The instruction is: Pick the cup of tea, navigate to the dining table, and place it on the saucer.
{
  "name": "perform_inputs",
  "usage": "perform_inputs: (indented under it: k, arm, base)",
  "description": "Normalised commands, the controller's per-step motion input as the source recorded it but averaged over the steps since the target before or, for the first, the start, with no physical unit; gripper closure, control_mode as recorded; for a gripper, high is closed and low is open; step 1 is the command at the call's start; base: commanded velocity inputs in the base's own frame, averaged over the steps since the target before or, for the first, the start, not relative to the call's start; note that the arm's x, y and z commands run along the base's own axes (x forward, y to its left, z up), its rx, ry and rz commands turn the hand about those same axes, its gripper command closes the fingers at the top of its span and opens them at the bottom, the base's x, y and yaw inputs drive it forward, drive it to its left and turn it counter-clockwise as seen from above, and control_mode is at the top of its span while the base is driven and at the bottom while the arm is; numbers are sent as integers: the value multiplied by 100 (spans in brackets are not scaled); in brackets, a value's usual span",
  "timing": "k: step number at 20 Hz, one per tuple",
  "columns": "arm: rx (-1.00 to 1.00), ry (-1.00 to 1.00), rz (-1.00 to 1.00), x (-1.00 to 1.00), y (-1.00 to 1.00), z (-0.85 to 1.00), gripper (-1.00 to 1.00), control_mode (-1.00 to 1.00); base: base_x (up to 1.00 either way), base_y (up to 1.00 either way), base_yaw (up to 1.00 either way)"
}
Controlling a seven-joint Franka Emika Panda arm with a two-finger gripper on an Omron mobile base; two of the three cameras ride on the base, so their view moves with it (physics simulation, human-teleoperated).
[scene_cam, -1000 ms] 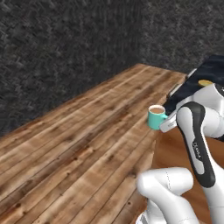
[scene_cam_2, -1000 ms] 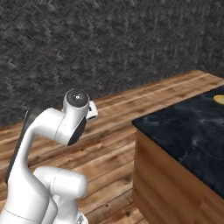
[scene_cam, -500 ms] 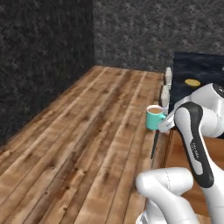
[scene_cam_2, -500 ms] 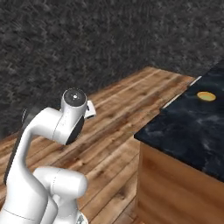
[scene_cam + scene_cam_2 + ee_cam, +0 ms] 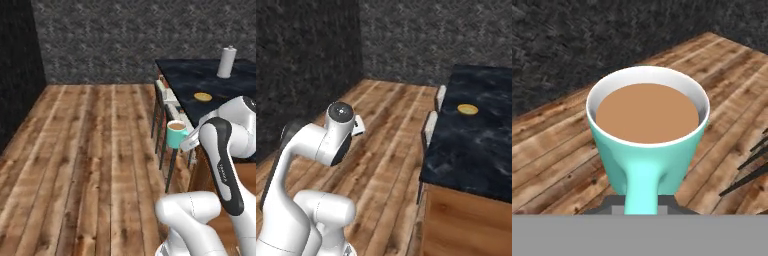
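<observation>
Cup of tea (image 5: 648, 150) nearly full of brown liquid, upright.

White rounded arm (image 5: 311, 150) – dark joint bands, round grey end cap.

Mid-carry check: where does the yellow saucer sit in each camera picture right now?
Left base view: saucer on the dining table, right of centre, in front of the paper-towel roll.
Right base view: saucer upper right, on the dining table.
Hand view: not in it.
Shared landmark: the black tabletop.
</observation>
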Motion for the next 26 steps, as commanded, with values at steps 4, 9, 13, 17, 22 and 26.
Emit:
perform_inputs:
  k: [4,9,13,17,22,26]
  arm:
    - [0,0,0,0,0,0,100,100]
    - [0,0,0,0,0,0,100,100]
    - [0,0,0,0,0,0,100,100]
    - [0,0,0,0,0,0,100,100]
    - [0,0,0,0,0,0,100,100]
    - [0,0,0,0,0,0,100,100]
  base:
    - [100,87,-62]
    - [100,85,-66]
    - [88,74,-75]
    - [47,54,-88]
    - [80,79,-74]
    - [96,100,-50]
